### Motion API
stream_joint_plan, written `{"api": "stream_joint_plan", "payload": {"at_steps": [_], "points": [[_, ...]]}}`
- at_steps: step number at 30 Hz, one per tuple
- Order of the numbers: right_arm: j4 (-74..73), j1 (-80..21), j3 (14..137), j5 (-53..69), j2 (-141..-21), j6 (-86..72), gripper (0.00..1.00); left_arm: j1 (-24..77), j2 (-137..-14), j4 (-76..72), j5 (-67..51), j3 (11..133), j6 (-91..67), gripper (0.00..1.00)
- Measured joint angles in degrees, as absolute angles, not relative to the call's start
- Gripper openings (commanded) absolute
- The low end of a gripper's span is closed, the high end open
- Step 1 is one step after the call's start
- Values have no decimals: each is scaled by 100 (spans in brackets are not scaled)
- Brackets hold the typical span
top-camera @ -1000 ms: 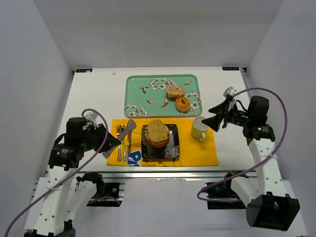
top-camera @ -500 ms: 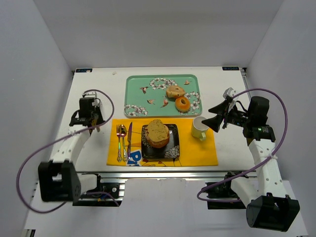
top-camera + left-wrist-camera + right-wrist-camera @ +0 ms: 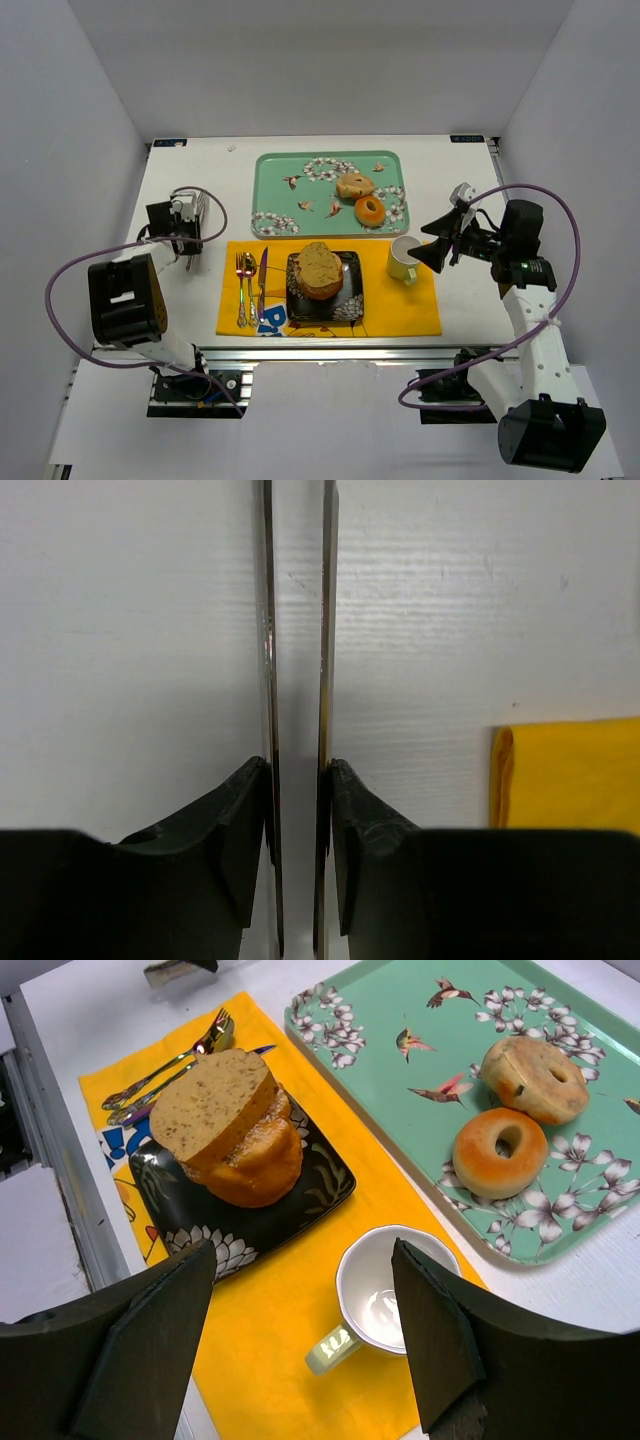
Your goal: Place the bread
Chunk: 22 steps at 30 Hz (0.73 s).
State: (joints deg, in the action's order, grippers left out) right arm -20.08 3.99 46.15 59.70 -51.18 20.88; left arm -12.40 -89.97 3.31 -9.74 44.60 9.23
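The bread, a brown slice (image 3: 319,263), lies on top of a glazed bun on the black flowered plate (image 3: 348,300) in the middle of the yellow mat; the slice also shows in the right wrist view (image 3: 215,1105). My left gripper (image 3: 193,212) is over bare white table left of the mat. In the left wrist view (image 3: 297,680) the two thin metal arms of a pair of tongs stand between its black fingers. My right gripper (image 3: 438,246) is open and empty; in the right wrist view (image 3: 300,1260) it hovers over the white mug (image 3: 395,1285).
A green bird-patterned tray (image 3: 290,170) at the back holds two bagels (image 3: 362,198). A fork, spoon and knife (image 3: 250,285) lie on the yellow mat (image 3: 400,305) left of the plate. The mug (image 3: 403,258) stands on the mat's right part.
My left arm has drawn back from the cutlery on the mat to the far left of the table. The right gripper has barely shifted. The bread has stayed on the plate.
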Motion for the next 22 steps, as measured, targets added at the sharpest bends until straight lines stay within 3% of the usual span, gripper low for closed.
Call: {"api": "stream_joint_plan", "payload": {"at_steps": [1, 2, 7, 8, 9, 13, 22], "points": [[-2008, 399, 4619, 5968, -5142, 2117, 76, -1240, -9102, 368, -1033, 4458, 958, 42], [-2014, 399, 4628, 5961, -5183, 2134, 76, -1240, -9188, 412, -1087, 4458, 978, 52], [-2119, 399, 4753, 5902, -5483, 2209, 77, -1302, -9312, 438, -1315, 4480, 1037, 71], [-2145, 399, 4788, 5900, -5531, 2231, 78, -1310, -9310, 451, -1321, 4491, 1033, 73], [-2180, 399, 4825, 5896, -5570, 2252, 89, -1319, -9310, 478, -1317, 4506, 1022, 81], [-2233, 399, 4941, 5706, -5625, 2064, 89, -1358, -9240, 642, -1175, 4611, 829, 96], [-2250, 395, 5946, 3909, -6390, 829, 90, -1404, -7714, 797, -814, 4700, -360, 98]]}}
